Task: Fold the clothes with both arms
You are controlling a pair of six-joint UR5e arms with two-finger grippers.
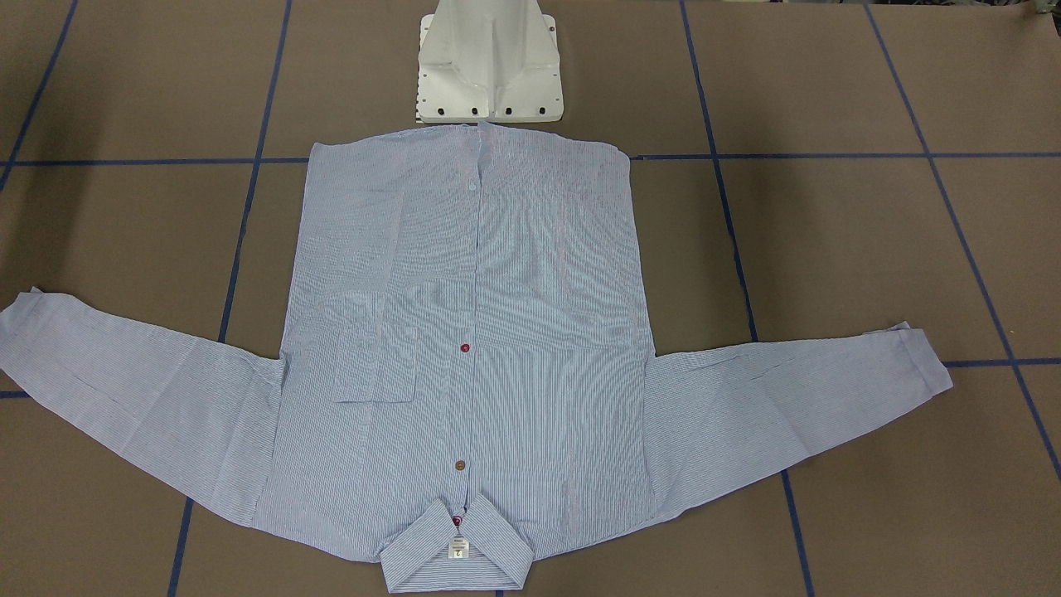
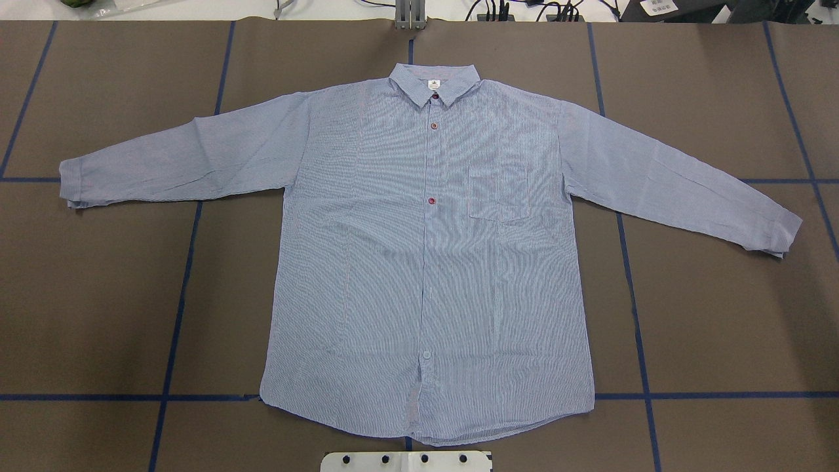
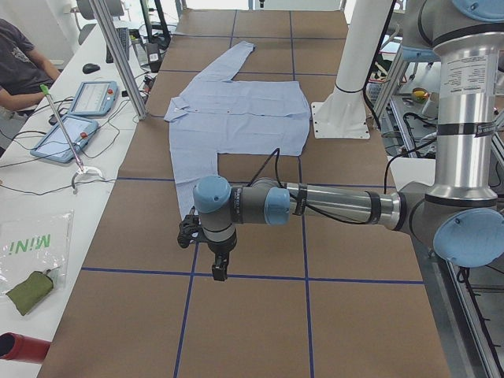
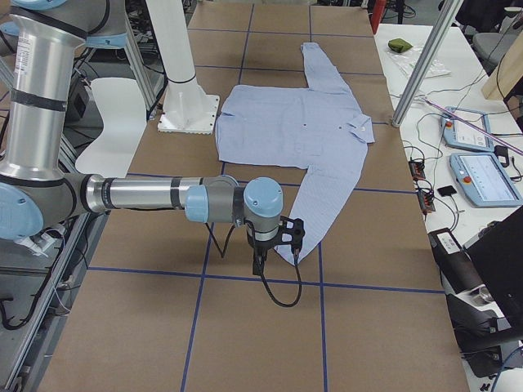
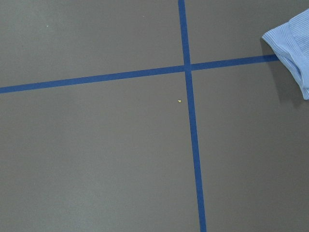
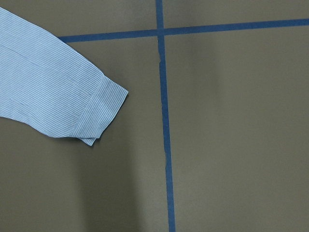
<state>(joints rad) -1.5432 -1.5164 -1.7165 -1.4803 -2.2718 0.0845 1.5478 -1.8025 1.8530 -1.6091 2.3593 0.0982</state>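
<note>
Shirt (image 2: pixel 426 262) lies flat, front up and buttoned, hem nearest the base (image 2: pixel 406 461), collar farthest, sleeves spread wide. No fold is made; all folding remains. Left gripper (image 3: pixel 218 270) and right gripper (image 4: pixel 260 265) hang far out either side of the base (opening cannot be told).

1. Shirt (image 2: pixel 426 262): light blue, finely striped, long-sleeved. It lies flat on the table (image 2: pixel 98 295), front up and buttoned, collar (image 2: pixel 434 85) on the far side from the robot, sleeves (image 2: pixel 183 154) spread sideways.
2. Left arm (image 3: pixel 339 203): forearm level over the table, wrist pointing down, near one cuff (image 5: pixel 289 43).
3. Right arm (image 4: pixel 147 196): same pose, near the other cuff (image 6: pixel 99 113).
</note>
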